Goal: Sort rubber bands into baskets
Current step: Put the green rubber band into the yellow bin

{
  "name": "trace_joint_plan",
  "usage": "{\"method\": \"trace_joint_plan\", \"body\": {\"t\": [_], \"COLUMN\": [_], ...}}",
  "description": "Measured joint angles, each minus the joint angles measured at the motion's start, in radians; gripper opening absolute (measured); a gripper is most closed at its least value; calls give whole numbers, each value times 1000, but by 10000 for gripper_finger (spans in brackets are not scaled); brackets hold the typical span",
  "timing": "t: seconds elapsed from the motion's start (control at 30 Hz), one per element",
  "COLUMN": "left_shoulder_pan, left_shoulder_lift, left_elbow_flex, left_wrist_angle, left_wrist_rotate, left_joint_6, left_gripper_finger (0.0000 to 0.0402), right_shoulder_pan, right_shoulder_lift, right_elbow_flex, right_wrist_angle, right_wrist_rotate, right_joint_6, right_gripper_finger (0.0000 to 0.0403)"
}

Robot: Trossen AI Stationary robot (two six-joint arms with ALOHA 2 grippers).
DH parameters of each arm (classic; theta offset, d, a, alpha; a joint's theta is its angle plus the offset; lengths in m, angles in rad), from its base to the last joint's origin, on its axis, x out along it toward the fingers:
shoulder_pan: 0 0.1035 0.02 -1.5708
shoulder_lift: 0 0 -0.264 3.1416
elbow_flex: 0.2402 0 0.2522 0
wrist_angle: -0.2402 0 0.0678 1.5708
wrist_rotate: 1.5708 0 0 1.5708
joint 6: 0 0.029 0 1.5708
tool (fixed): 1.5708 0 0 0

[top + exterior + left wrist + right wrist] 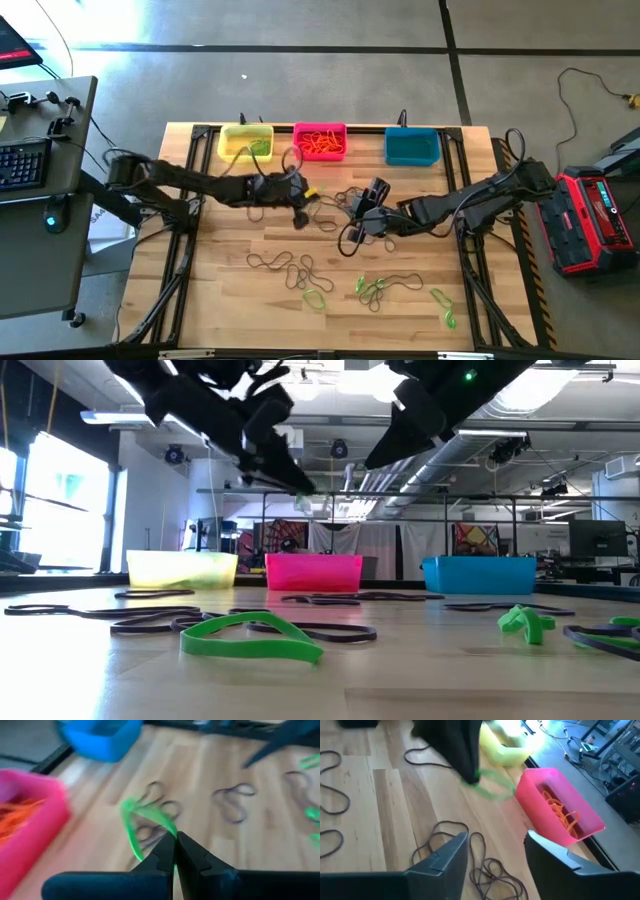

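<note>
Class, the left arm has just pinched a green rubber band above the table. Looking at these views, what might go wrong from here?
1. The left gripper holds the green band only at the tips of its jaws, most of it dangling, so it might slip out.
2. The right gripper, jaws open, hovers close by; the arms might collide.
3. The yellow basket adjoins the pink basket, so the band might land wrongly.

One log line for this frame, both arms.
left gripper: shut on green band, lifted | right gripper: open, empty, above dark bands | pink basket: orange bands

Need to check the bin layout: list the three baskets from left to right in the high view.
yellow basket → pink basket → teal-blue basket
</note>
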Motion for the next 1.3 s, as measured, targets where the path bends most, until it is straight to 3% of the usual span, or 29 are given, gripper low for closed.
{"method": "trace_joint_plan", "body": {"t": [0.27,0.5,0.73,0.97,1.3], "left_shoulder_pan": [175,425,662,798,825], "left_shoulder_lift": [-209,-298,-249,-135,-65], "left_elbow_flex": [0,0,-26,-40,-40], "left_wrist_angle": [-335,-510,-526,-473,-446], "left_wrist_rotate": [-131,-141,-64,2,35], "left_joint_6": [17,45,133,162,182], "left_gripper_finger": [1,1,1,4,105], "right_shoulder_pan": [-11,-11,-11,-11,-11], "right_shoulder_lift": [0,0,0,0,0], "right_elbow_flex": [0,0,0,0,0], "right_wrist_angle": [-42,-47,-47,-48,-48], "right_wrist_rotate": [-17,-20,-19,-20,-33], "right_joint_6": [46,47,50,71,102], "right_gripper_finger": [200,200,200,200,200]}}
